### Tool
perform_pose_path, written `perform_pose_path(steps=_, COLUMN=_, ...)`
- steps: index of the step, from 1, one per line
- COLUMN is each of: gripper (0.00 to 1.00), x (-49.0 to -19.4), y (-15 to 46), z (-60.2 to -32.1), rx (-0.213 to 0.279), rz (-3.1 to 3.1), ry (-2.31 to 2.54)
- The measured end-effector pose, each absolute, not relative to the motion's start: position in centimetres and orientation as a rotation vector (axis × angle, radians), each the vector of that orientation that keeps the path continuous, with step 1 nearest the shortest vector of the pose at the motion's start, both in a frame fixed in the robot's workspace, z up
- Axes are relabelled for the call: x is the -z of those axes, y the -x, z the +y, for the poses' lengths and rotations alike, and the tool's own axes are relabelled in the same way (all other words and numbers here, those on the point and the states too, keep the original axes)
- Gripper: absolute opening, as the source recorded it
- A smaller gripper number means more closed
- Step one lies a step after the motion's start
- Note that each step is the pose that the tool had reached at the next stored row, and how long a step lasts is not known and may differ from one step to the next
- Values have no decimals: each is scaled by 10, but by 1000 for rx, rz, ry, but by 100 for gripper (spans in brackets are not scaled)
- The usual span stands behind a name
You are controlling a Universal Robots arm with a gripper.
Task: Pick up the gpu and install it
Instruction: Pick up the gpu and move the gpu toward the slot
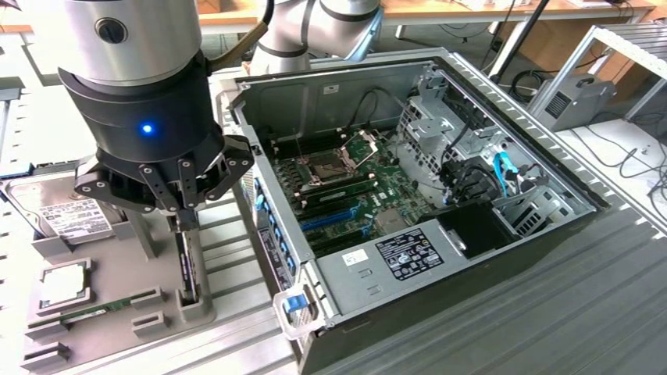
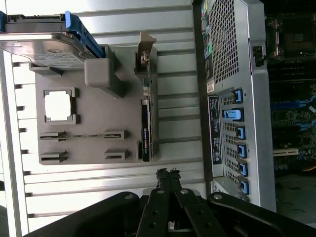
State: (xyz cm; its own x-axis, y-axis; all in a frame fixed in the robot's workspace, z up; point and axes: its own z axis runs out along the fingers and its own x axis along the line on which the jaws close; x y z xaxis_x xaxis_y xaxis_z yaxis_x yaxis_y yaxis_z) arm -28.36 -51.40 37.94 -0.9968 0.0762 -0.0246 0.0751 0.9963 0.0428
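The gpu (image 1: pixel 189 269) stands on its edge in a slot of the grey holder tray (image 1: pixel 156 273), to the exterior view's left of the open computer case (image 1: pixel 344 269). It shows as a thin dark card. My gripper (image 1: pixel 186 217) hangs just above the card's upper edge, its fingers shut together with nothing between them. In the wrist view the shut gripper (image 2: pixel 168 174) sits a short way off the gpu (image 2: pixel 147 129), whose metal bracket end (image 2: pixel 143 54) points away. Blue expansion slots (image 1: pixel 336 219) lie on the motherboard inside the case.
The grey holder tray (image 2: pixel 98 106) also carries a silver hard drive (image 1: pixel 65 212) (image 2: pixel 42 49), a processor chip (image 1: pixel 65 283) (image 2: pixel 58 105) and a narrow memory stick (image 1: pixel 89 314) (image 2: pixel 81 135). The case wall (image 2: pixel 232 89) stands close beside the tray. Ribbed metal table (image 1: pixel 542 312) surrounds both.
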Motion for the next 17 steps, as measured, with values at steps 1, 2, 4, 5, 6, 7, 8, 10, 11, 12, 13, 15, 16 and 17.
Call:
perform_pose_path(steps=1, gripper=11, x=-379, y=284, z=-514, rx=-65, rz=3112, ry=-118)
perform_pose_path(steps=2, gripper=11, x=-379, y=284, z=-514, rx=-65, rz=3112, ry=-118)
perform_pose_path(steps=4, gripper=11, x=-379, y=284, z=-514, rx=-65, rz=3112, ry=-118)
perform_pose_path(steps=5, gripper=11, x=-379, y=284, z=-514, rx=-65, rz=3112, ry=-118)
perform_pose_path(steps=6, gripper=11, x=-379, y=284, z=-514, rx=-65, rz=3112, ry=-118)
perform_pose_path(steps=7, gripper=17, x=-379, y=284, z=-514, rx=-65, rz=3112, ry=-118)
perform_pose_path(steps=8, gripper=24, x=-379, y=284, z=-514, rx=-65, rz=3112, ry=-118)
perform_pose_path(steps=10, gripper=29, x=-379, y=284, z=-514, rx=-65, rz=3112, ry=-118)
perform_pose_path(steps=11, gripper=29, x=-379, y=284, z=-514, rx=-65, rz=3112, ry=-118)
perform_pose_path(steps=12, gripper=36, x=-379, y=284, z=-514, rx=-65, rz=3112, ry=-118)
perform_pose_path(steps=13, gripper=42, x=-379, y=284, z=-514, rx=-65, rz=3112, ry=-118)
perform_pose_path(steps=15, gripper=42, x=-379, y=284, z=-514, rx=-65, rz=3112, ry=-118)
perform_pose_path(steps=16, gripper=42, x=-379, y=284, z=-514, rx=-65, rz=3113, ry=-118)
perform_pose_path(steps=17, gripper=42, x=-379, y=284, z=-514, rx=-65, rz=3113, ry=-118)
